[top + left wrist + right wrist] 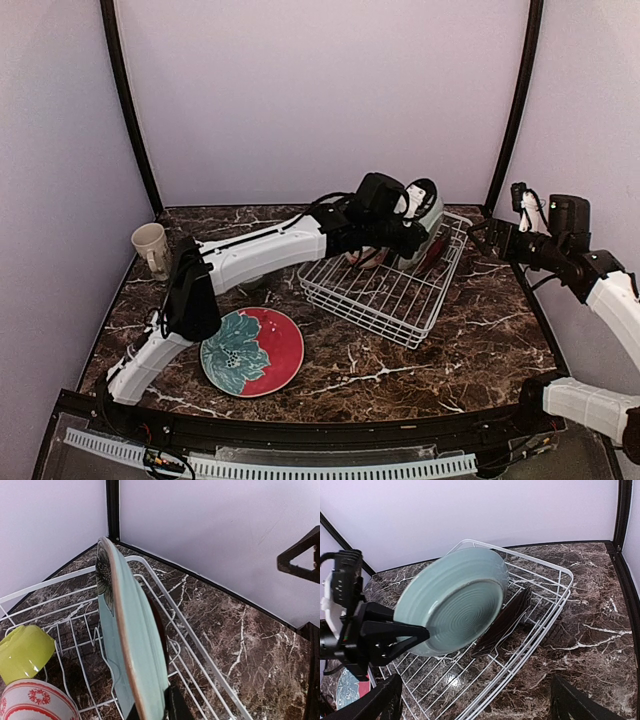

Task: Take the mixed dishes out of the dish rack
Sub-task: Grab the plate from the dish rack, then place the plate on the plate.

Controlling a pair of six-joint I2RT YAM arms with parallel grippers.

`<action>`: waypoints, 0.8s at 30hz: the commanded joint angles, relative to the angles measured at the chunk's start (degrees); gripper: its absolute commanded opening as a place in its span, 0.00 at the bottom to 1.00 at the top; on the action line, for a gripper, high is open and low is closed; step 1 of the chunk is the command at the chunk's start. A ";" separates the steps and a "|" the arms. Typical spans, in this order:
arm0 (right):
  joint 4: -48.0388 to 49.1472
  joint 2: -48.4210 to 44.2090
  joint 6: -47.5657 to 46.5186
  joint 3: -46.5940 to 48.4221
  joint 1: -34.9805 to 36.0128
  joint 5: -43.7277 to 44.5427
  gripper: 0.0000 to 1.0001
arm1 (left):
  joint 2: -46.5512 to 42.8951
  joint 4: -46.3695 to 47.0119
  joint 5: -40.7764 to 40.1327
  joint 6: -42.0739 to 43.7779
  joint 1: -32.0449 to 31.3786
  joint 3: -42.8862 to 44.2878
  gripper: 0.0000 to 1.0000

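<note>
Left fingers (175, 707) pinch the round, ridged pale-green plate (455, 600), on edge in the white wire dish rack (395, 300); right fingers (575, 700) spread beside the rack.

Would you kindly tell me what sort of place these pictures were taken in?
Probably a robot test booth dressed as a kitchen counter: plain pale walls framed by black poles, a marble-look table, and a white wire dish rack.
</note>
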 commanded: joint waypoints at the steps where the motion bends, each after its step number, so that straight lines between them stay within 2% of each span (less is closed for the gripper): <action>1: -0.28 -0.75 0.54 -0.15 -0.18 0.21 0.99 | -12.38 0.64 0.70 1.26 -0.17 1.05 0.01; 10: 0.16 0.37 0.48 0.03 -0.13 -0.26 0.99 | -20.52 -9.88 0.61 2.71 -0.30 0.57 0.01; 15: 0.82 1.93 0.88 0.24 -0.13 -0.99 0.99 | -26.49 -15.80 -4.31 6.46 -1.39 -1.31 0.01; 24: 2.16 3.87 1.73 0.71 -0.14 -1.83 0.99 | -42.47 -21.31 -18.81 10.83 -4.78 -19.14 0.01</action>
